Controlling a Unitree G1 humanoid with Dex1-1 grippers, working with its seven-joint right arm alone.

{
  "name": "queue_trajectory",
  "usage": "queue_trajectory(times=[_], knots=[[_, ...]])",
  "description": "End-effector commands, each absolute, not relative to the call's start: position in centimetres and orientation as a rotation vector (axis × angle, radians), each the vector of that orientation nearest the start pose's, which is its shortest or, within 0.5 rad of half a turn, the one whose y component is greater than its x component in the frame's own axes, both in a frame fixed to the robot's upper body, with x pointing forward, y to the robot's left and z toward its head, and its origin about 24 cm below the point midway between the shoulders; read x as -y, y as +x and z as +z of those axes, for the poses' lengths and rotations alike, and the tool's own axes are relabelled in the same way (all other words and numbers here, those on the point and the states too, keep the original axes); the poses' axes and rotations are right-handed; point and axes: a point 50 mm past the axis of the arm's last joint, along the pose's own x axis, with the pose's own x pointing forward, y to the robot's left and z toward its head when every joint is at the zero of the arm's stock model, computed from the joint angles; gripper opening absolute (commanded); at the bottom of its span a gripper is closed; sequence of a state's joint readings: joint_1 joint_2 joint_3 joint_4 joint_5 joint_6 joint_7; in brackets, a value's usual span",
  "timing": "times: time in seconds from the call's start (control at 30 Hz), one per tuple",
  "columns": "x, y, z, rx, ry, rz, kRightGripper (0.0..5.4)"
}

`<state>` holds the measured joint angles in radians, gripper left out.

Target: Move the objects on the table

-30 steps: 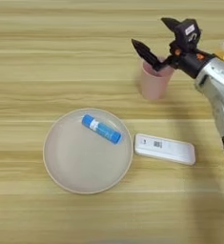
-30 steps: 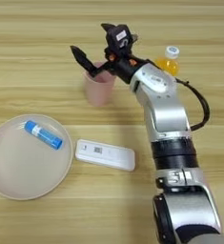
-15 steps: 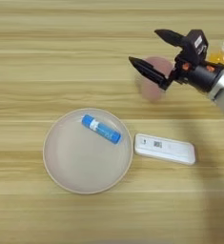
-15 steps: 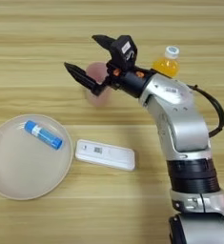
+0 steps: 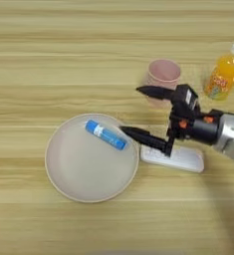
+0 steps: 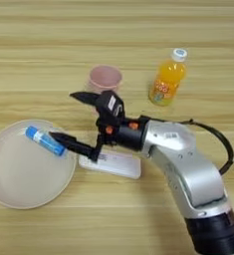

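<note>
Broadly, the table [image 5: 49, 55] of light wood carries everything, its grain running side to side. Over its right half the silver forearm [image 6: 188, 164] reaches in from the near right corner toward the middle. The round beige plate [image 5: 68, 172] comes next in size; it lies left of the table's centre, toward the near edge.

At the forearm's end the gripper [image 5: 138, 112] has its two black fingers spread wide, holding nothing. One finger [image 5: 156, 91] points left just in front of the pink cup [image 5: 164, 74], which stands upright behind the gripper, toward the far edge; from here that finger seems to overlap the cup's lower wall, though whether it touches I cannot tell. The other finger [image 5: 141, 137] stretches left over the plate's right rim.

Right of the cup and well apart from the fingers, the orange juice bottle [image 6: 167, 79] stands upright with its white cap on. The flat white device [image 5: 180, 158] lies just right of the plate, partly under the gripper's body. Smallest is the blue tube [image 5: 105, 134], lying aslant on the right part of the plate, its nearer end just beside the lower fingertip.
</note>
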<state>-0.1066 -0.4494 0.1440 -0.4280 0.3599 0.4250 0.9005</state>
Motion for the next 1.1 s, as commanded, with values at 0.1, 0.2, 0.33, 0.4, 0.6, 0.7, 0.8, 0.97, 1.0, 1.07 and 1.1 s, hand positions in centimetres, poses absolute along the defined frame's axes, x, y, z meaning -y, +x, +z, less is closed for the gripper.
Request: queue_trajectory(times=[0.1,0.2,0.33,0.4,0.6,0.7,0.8,0.97,1.0,1.07,1.1], knots=[[11.6,21.2,11.0,-0.050,-0.217,1.231,5.38],[11.4,20.5,10.1,-0.077,-0.234,1.246,5.38],[11.3,20.1,9.1,-0.101,-0.257,1.231,5.38],[11.2,19.9,8.7,-0.104,-0.278,1.221,5.38],[10.2,20.2,7.7,-0.087,-0.348,1.165,5.38],[9.5,20.4,7.2,-0.072,-0.392,1.140,5.38],[8.7,20.9,7.2,-0.045,-0.415,1.100,5.38],[7.3,21.4,6.9,-0.021,-0.444,1.063,5.38],[7.1,21.4,6.8,-0.023,-0.446,1.063,5.38],[6.4,21.4,6.8,-0.022,-0.448,1.063,5.38],[6.2,21.4,6.8,-0.020,-0.451,1.062,5.38]])
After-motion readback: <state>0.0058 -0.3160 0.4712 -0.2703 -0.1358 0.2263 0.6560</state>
